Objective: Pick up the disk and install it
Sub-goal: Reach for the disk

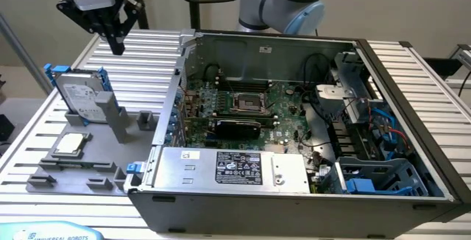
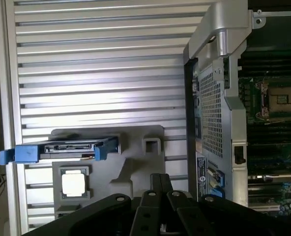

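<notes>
My jaws hang shut and empty above the counter, beyond the disk, which stands upright in the grey holder, at the exterior view's left of the open case.

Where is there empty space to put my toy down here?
The bare slatted table beyond the grey holder, beside the computer case, is free. So is the strip on the exterior view's right of the case. The holder, with disk and chip, and the case's inside are crowded.

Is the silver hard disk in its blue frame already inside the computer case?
No, the disk stands in the grey holder outside the case.
</notes>
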{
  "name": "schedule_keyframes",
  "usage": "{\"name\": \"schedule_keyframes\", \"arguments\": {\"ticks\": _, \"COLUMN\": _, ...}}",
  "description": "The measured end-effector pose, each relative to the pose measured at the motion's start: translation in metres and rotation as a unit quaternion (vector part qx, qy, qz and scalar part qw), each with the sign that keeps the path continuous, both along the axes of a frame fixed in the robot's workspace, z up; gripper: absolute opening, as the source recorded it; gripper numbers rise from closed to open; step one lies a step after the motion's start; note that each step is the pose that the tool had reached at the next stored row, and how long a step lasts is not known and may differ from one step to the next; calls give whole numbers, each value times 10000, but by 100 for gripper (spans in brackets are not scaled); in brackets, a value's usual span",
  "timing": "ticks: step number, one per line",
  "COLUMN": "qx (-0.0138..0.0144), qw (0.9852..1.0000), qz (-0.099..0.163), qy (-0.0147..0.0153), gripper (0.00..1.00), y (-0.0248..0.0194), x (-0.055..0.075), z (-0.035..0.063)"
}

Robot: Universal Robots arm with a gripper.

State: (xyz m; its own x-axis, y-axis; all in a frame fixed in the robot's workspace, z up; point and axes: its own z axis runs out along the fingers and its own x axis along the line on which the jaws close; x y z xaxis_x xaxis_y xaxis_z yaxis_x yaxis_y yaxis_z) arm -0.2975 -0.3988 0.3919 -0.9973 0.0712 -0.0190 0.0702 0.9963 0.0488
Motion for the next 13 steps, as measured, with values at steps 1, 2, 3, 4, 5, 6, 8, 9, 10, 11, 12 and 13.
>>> {"name": "schedule_keyframes", "arguments": {"ticks": 1, "qx": 0, "qw": 10000, "qz": 0, "qy": 0, "gripper": 11, "y": 0, "x": -45, "z": -3}}
{"name": "schedule_keyframes", "arguments": {"ticks": 2, "qx": 0, "qw": 10000, "qz": 0, "qy": 1, "gripper": 11, "y": 0, "x": -93, "z": -6}}
{"name": "schedule_keyframes", "arguments": {"ticks": 3, "qx": 0, "qw": 10000, "qz": 0, "qy": 0, "gripper": 11, "y": 0, "x": -136, "z": -10}}
{"name": "schedule_keyframes", "arguments": {"ticks": 4, "qx": 0, "qw": 10000, "qz": 0, "qy": 1, "gripper": 11, "y": 0, "x": -184, "z": -15}}
{"name": "schedule_keyframes", "arguments": {"ticks": 5, "qx": 0, "qw": 10000, "qz": 0, "qy": 0, "gripper": 11, "y": 0, "x": -229, "z": -20}}
{"name": "schedule_keyframes", "arguments": {"ticks": 6, "qx": 0, "qw": 10000, "qz": 0, "qy": 0, "gripper": 11, "y": 0, "x": -274, "z": -25}}
{"name": "schedule_keyframes", "arguments": {"ticks": 8, "qx": 0, "qw": 10000, "qz": 0, "qy": 0, "gripper": 11, "y": 0, "x": -365, "z": -37}}
{"name": "schedule_keyframes", "arguments": {"ticks": 9, "qx": 0, "qw": 10000, "qz": 0, "qy": 0, "gripper": 11, "y": 0, "x": -410, "z": -43}}
{"name": "schedule_keyframes", "arguments": {"ticks": 10, "qx": 0, "qw": 10000, "qz": 0, "qy": 0, "gripper": 11, "y": 0, "x": -455, "z": -49}}
{"name": "schedule_keyframes", "arguments": {"ticks": 11, "qx": 0, "qw": 10000, "qz": 0, "qy": 0, "gripper": 11, "y": 0, "x": -501, "z": -56}}
{"name": "schedule_keyframes", "arguments": {"ticks": 12, "qx": 0, "qw": 10000, "qz": 0, "qy": 1, "gripper": 11, "y": 0, "x": -548, "z": -63}}
{"name": "schedule_keyframes", "arguments": {"ticks": 13, "qx": 0, "qw": 10000, "qz": 0, "qy": 0, "gripper": 11, "y": 0, "x": -593, "z": -71}}
